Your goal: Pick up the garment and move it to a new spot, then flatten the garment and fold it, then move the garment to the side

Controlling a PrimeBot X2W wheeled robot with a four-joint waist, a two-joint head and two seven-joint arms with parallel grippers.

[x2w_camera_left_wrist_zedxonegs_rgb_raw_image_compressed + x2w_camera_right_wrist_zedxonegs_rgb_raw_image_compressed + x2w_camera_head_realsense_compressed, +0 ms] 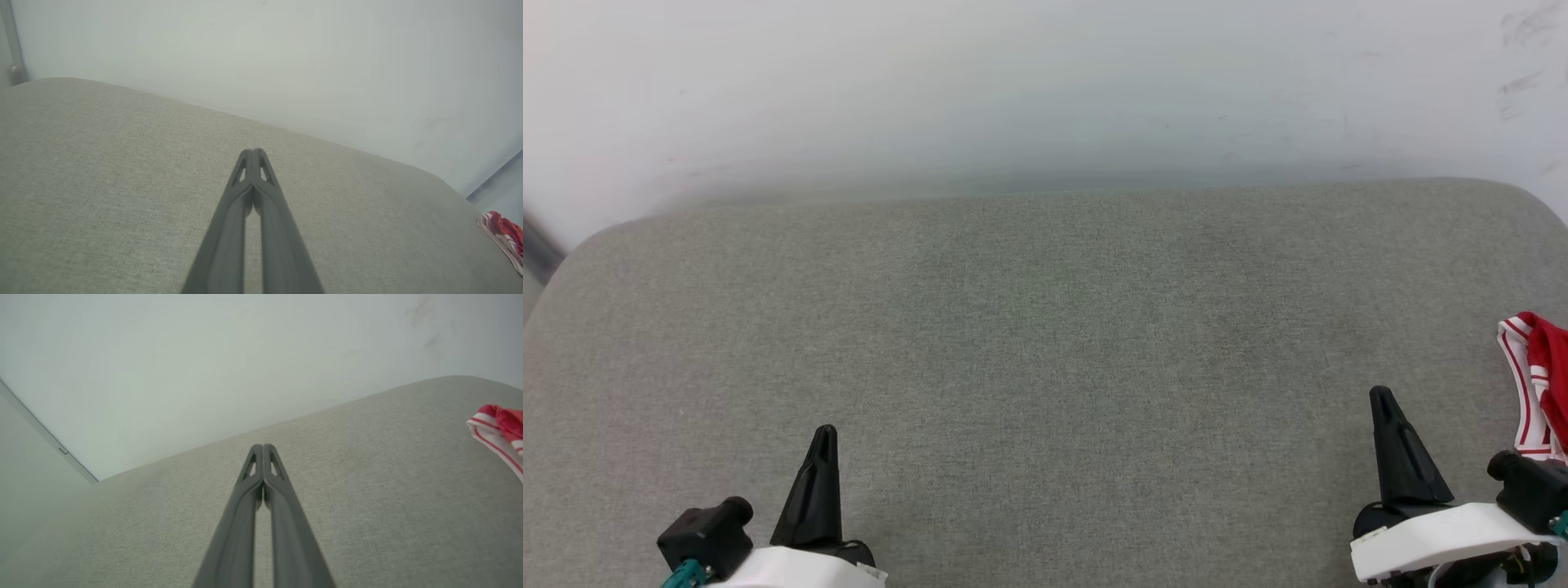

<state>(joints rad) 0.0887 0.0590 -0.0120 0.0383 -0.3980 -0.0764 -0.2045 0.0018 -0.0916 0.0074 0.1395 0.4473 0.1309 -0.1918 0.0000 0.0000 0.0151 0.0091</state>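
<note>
At the far right edge of the grey-green woven fabric cushion [1045, 327], the red jersey garment with white, red-striped trim [1539, 376] lies bunched and cut off by the frame of the head view. I see just a crumpled sliver of it: a fold of bright red cloth above a white band edged with thin red stripes. Any lettering on it is hidden in this sliver, so I cannot read a word from it. A small pale tag [1370, 536] sits on the white housing of my right wrist, too small to read.

My right gripper [1380, 398] stands at the lower right of the head view, drawn together into one dark point and holding nothing. In the right wrist view its two long dark fingers [239, 522] meet at the tips, with a thin slit between them lower down. The garment [498, 424] lies off to their right on the cushion, apart from them. It sits near this arm, just beyond the black block on my wrist, and I cannot tell whether the cloth touches that block.

My left gripper [823, 437] is at the lower left, closed tight as well and empty, with its fingers [231, 228] pressed tip to tip above bare cushion. It is well apart from the garment [504, 234], which shows as a small red and white scrap at the cushion's far edge.

A plain white wall [1045, 82] rises behind the cushion, with faint grey scuffs at its upper right
</note>
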